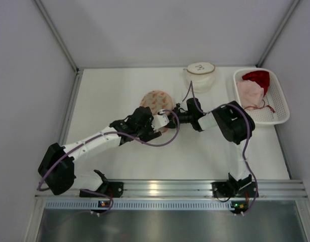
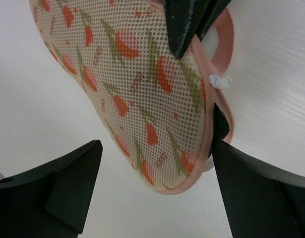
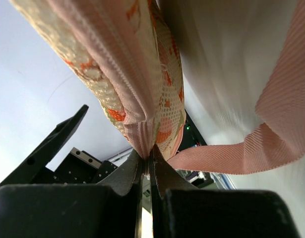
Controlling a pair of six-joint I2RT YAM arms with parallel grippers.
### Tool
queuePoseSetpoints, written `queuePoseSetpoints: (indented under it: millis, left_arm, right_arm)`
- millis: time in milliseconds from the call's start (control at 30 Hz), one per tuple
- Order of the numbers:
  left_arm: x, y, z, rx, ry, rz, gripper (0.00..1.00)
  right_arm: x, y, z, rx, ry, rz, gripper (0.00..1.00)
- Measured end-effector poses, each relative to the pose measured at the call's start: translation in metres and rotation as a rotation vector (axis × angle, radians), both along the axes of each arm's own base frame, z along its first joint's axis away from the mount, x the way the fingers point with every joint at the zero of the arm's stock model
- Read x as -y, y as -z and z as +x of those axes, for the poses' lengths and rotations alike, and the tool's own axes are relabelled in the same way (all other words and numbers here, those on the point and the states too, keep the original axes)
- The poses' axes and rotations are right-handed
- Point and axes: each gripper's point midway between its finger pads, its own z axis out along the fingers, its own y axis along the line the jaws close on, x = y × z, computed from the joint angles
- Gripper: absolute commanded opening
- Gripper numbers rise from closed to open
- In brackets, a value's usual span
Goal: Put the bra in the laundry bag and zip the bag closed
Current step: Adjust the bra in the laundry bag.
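Observation:
The laundry bag (image 1: 156,102) is a round mesh pouch with orange flowers and a pink zipper edge, lying mid-table. My right gripper (image 1: 176,112) is shut on the bag's pink seam (image 3: 142,134) at its near right edge, next to the pink hanging loop (image 3: 231,153). My left gripper (image 1: 162,122) is open, its jaws on either side of the bag's near rim (image 2: 182,186) without gripping it. A white zipper pull (image 2: 220,82) sits on the pink edge beside the right finger (image 2: 184,25). I cannot make out a bra; the bag's inside is hidden.
A white basket (image 1: 278,118) at the back right holds a pink garment (image 1: 249,92) and a red garment (image 1: 258,78). A white round pouch (image 1: 200,75) stands at the back. Grey walls close in on both sides of the table.

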Motion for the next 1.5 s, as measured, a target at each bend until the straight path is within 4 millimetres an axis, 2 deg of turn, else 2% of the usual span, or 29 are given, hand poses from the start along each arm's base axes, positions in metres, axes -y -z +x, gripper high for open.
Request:
queuePoseSetpoints:
  millis: [200,433,733,1000,1100,1333,1500]
  left_arm:
    - [0.002,0.003,0.019,0.058,-0.045,0.017,0.98]
    - [0.003,0.008,0.030,0.115,-0.049,0.025,0.98]
    - [0.001,0.023,0.048,0.249,-0.056,0.041,0.98]
    - [0.005,0.032,0.054,0.283,-0.022,0.062,0.98]
    - [0.006,0.029,0.044,0.250,0.033,0.055,0.97]
    - [0.012,0.003,-0.008,0.136,0.201,-0.050,0.95]
    - [0.006,0.007,-0.032,0.050,0.247,-0.052,0.82]
  right_arm:
    - [0.001,0.001,0.000,-0.005,0.005,-0.004,0.00]
    - [-0.001,-0.003,0.001,-0.025,0.015,0.011,0.00]
    - [-0.009,-0.001,-0.016,-0.024,-0.053,0.007,0.00]
    - [-0.010,0.006,-0.019,0.019,-0.093,-0.011,0.00]
    - [-0.009,0.006,-0.021,0.021,-0.114,-0.012,0.00]
    - [-0.009,0.005,-0.019,0.017,-0.137,-0.010,0.00]
    - [-0.008,0.006,-0.018,0.017,-0.142,-0.014,0.00]
